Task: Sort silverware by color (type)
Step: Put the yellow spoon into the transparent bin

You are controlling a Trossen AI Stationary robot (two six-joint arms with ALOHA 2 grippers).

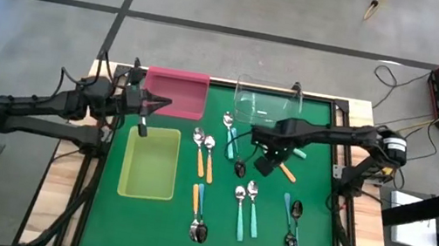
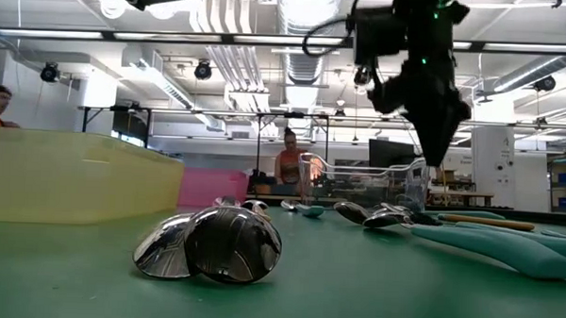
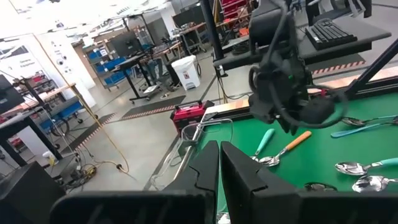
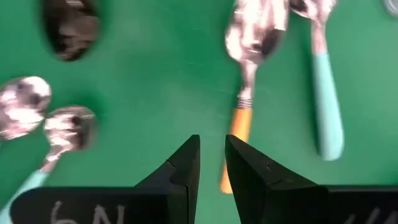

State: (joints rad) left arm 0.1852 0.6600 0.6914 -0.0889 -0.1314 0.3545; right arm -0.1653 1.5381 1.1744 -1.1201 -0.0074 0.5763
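Note:
Several spoons with shiny bowls and orange, teal or light blue handles lie flat on the green mat (image 1: 220, 229). My right gripper (image 1: 266, 161) hovers above the mat, near the clear tray (image 1: 267, 104). Its fingers are a narrow gap apart and hold nothing. In the right wrist view an orange-handled spoon (image 4: 244, 106) lies just beyond the right gripper (image 4: 212, 160), with a teal-handled spoon (image 4: 324, 93) beside it. My left gripper (image 1: 145, 120) is shut and empty. In the high view its fingers show over the near left part of the pink tray (image 1: 177, 92).
The pink, clear and yellow-green trays sit on the far and left parts of the mat. Spoon pairs lie mid-mat (image 1: 206, 152) and toward the near edge (image 1: 246, 208). In the low view two spoon bowls (image 2: 214, 246) lie close up. People show in the room beyond.

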